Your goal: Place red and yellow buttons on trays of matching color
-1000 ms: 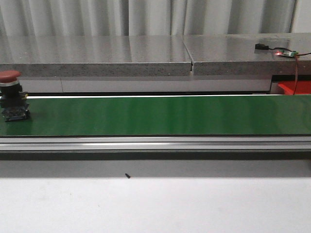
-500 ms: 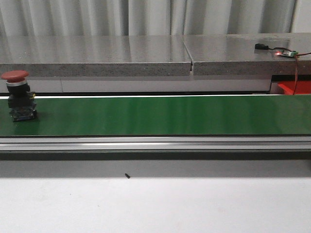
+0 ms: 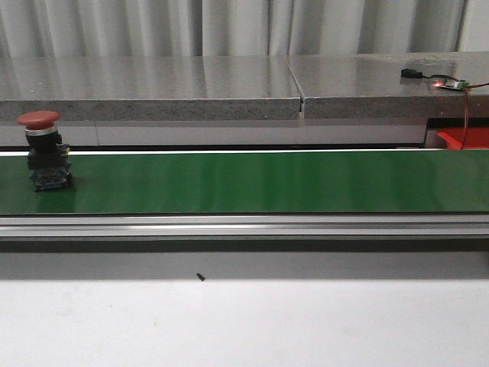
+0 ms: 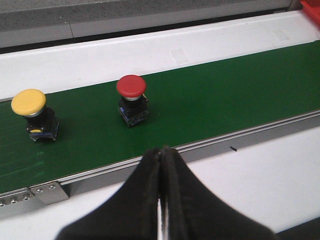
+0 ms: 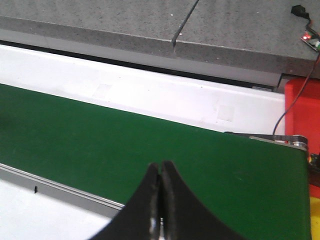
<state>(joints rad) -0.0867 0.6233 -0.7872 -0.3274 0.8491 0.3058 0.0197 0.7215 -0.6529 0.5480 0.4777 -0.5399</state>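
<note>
A red button (image 3: pixel 43 149) with a black base stands upright on the green belt (image 3: pixel 267 182) at the far left of the front view. It also shows in the left wrist view (image 4: pixel 132 99), with a yellow button (image 4: pixel 34 114) on the belt beside it. My left gripper (image 4: pixel 163 150) is shut and empty, over the belt's near rail, short of the red button. My right gripper (image 5: pixel 160 165) is shut and empty above the bare belt. A red tray (image 5: pixel 302 114) and a sliver of a yellow tray (image 5: pixel 315 220) lie past the belt's right end.
A grey stone ledge (image 3: pixel 229 84) runs behind the belt, with a small circuit board (image 3: pixel 447 82) and its cable on it at the right. An aluminium rail (image 3: pixel 244 225) borders the belt in front, then white table (image 3: pixel 244 321).
The red button has ridden the belt to the right, further into the front view. Neither arm shows in that view.
</note>
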